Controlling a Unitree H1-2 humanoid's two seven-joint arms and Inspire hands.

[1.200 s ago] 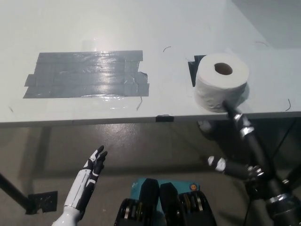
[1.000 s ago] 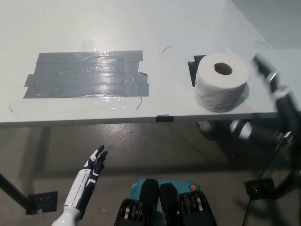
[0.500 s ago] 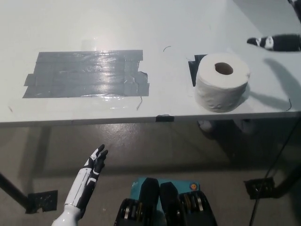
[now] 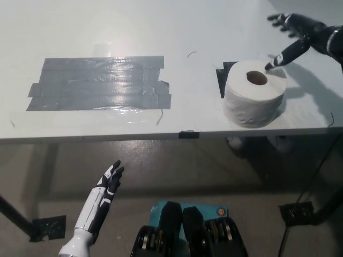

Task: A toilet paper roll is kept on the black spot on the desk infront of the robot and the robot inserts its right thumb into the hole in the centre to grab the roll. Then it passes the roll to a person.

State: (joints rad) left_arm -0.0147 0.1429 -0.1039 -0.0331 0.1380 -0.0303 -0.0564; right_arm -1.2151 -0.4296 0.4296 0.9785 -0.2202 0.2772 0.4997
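The black right hand (image 4: 293,33), fingers spread and holding nothing, hovers beside the white toilet paper roll (image 4: 253,99), its arm cut off at the frame edge. The roll hides most of the black spot (image 4: 220,79) on the pale desk (image 4: 161,32) (only a corner shows). The white left hand (image 4: 105,194) rests low, fingers straight and together.

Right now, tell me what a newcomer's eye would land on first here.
First the white roll, standing on end near the table's front edge at right, its core hole facing up, partly covering a black spot. Next the black right hand, open, above the table's right end, one finger reaching down toward the roll's top rim. Then the big grey tape patch on the left; the white left hand hangs open below the table.
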